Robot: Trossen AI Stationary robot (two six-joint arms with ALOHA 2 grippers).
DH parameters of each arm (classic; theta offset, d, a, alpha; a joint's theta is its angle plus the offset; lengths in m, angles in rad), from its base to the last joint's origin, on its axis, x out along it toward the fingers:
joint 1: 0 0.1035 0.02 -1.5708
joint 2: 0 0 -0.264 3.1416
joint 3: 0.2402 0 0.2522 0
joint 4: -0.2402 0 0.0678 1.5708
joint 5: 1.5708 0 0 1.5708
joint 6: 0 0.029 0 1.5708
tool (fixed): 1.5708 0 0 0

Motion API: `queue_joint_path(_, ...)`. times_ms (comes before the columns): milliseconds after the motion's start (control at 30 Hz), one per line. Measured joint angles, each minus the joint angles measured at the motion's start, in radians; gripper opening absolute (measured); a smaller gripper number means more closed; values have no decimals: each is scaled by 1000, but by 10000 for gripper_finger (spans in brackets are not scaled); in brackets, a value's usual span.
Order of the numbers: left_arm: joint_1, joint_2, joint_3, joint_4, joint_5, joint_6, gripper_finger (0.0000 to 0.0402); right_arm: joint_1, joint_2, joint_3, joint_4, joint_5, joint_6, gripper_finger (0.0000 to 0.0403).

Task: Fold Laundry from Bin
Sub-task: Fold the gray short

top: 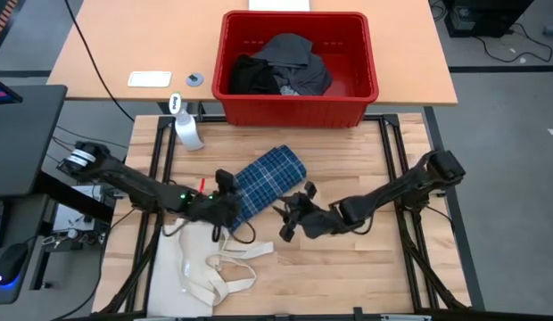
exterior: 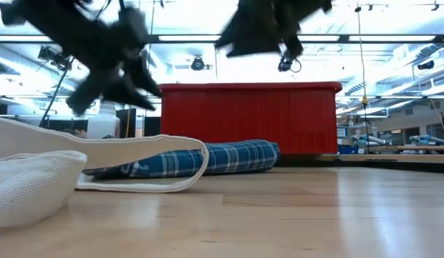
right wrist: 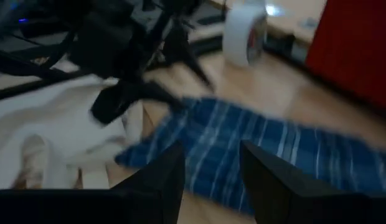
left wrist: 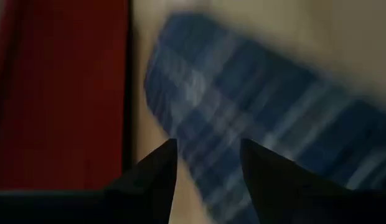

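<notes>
left tool [top: 225, 198] apart | right tool [top: 293, 217] apart | plaid shirt [top: 268, 182] on table between them, unheld

A blue plaid shirt [top: 270, 179] with pale stripes is seen on light wood planks [top: 348, 276]. The bin [top: 297, 100] is coloured solid red; black and dark grey laundry [top: 281, 67] is held in it. A cream tote [top: 205, 272] is shown beside the shirt. The object near the bin is white. Both arms are dark, almost black. The far desk [top: 143, 45] is finished in orange-tan.
</notes>
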Motion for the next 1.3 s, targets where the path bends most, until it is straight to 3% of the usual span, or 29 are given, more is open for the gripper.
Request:
queue_joint_path(133, 28, -51, -9, 103, 168, 29, 180, -100, -43, 43, -65, -64, -96, 160)
queue_joint_path(267, 90, -58, -65, 243, 341, 86, 180, -223, -103, 76, -34, -267, -248, 160)
queue_joint_path(400, 116, -58, -170, 560, 460, 124, 180, -324, -171, 104, -6, -267, -365, 160)
queue_joint_path(533, 120, -58, -295, 909, 461, 172, 180, -463, -244, 107, -3, -248, -402, 160)
queue_joint_path(667, 142, -58, -374, 1114, 382, 174, 180, -665, -274, 116, -25, -411, -448, 160)
queue_joint_path(900, 232, -58, -393, 1124, 281, 111, 180, -989, -147, 340, -190, -650, -463, 160)
queue_joint_path(1100, 364, -58, -393, 1127, 281, 99, 180, -1153, 81, 581, -361, -654, -440, 160)
queue_joint_path(1300, 508, -58, -393, 1126, 282, 68, 180, -1241, 334, 894, -599, -756, -580, 165)
